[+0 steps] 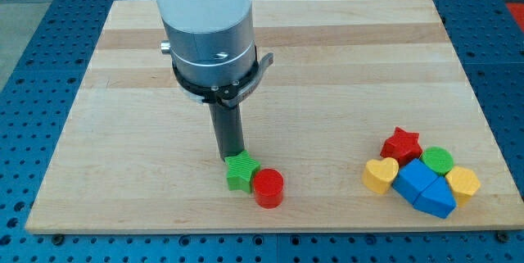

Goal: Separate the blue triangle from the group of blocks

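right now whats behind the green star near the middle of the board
My tip stands right behind the green star, toward the view's top, its very end hidden by the star. Whether they touch cannot be seen. The red cylinder sits at the star's lower right, not behind it.

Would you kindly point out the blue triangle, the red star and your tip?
blue triangle [434,200], camera view, on its top face.
red star [401,143], camera view, at its centre.
my tip [232,158], camera view, the rod's lower end, touching the green star [242,172].
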You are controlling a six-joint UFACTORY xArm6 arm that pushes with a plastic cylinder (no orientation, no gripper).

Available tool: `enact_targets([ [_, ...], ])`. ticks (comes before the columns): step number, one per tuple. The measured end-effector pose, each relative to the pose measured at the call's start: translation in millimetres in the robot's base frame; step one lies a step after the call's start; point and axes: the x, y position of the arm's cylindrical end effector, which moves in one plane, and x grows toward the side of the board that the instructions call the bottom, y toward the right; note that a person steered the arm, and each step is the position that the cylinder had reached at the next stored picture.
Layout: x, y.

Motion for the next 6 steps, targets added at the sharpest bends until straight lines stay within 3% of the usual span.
enact_targets([
  [2,-23.9,2.7],
  [4,-102.9,49.1],
  [5,-140.7,128.0],
  [6,-139.7,224.9],
])
